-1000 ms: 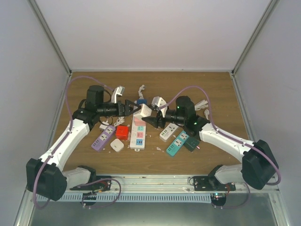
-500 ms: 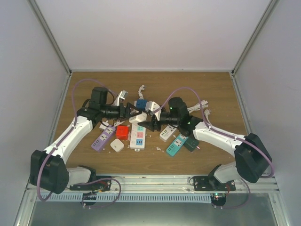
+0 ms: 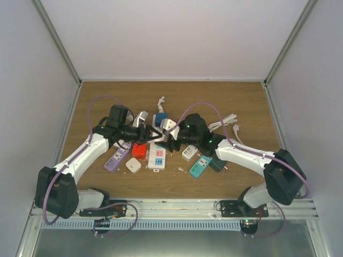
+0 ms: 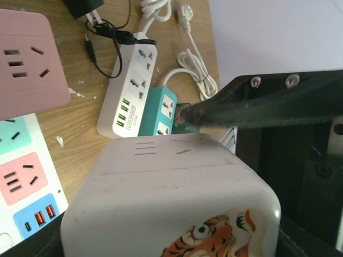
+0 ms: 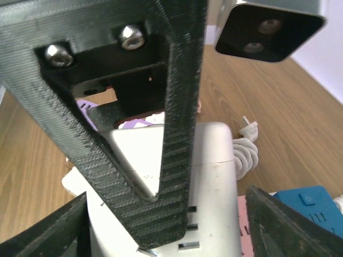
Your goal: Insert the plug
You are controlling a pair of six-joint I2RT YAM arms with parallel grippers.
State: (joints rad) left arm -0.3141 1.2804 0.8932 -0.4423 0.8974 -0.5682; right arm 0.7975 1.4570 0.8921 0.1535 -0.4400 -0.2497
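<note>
My left gripper (image 3: 154, 134) is pinched on the cube (image 4: 171, 198), a white plug block with a tiger printed on the face nearest my left wrist camera. In that view it fills the lower middle of the frame. Its slotted face is turned to the top of the frame and its longer side runs away from the lens. I can't see any prongs, so I can't tell which way it points.

In the right wrist view one left finger (image 5: 171, 134) lies along the cube's slotted face, from the top of the frame down to a tip near the bottom centre. The block's long axis follows that finger.

My right gripper (image 3: 171, 142) faces the left one at the centre of the top view. Its fingers (image 5: 53, 230) sit at the lower corners of the right wrist frame with the cube between them. Whether they press on it I cannot tell.

The cube is held above the table (image 5: 300, 118), over a strip (image 4: 24, 187) with pink, teal and blue pads at the lower left of the left wrist frame. A pink socket (image 4: 27, 59) is at the upper left. A white strip (image 4: 131, 91) and a teal strip (image 4: 163, 110) lie side by side at upper centre, with a coiled cable (image 4: 195, 69) just right of them. A blue block (image 5: 300, 206) is at the lower right of the right wrist frame.
</note>
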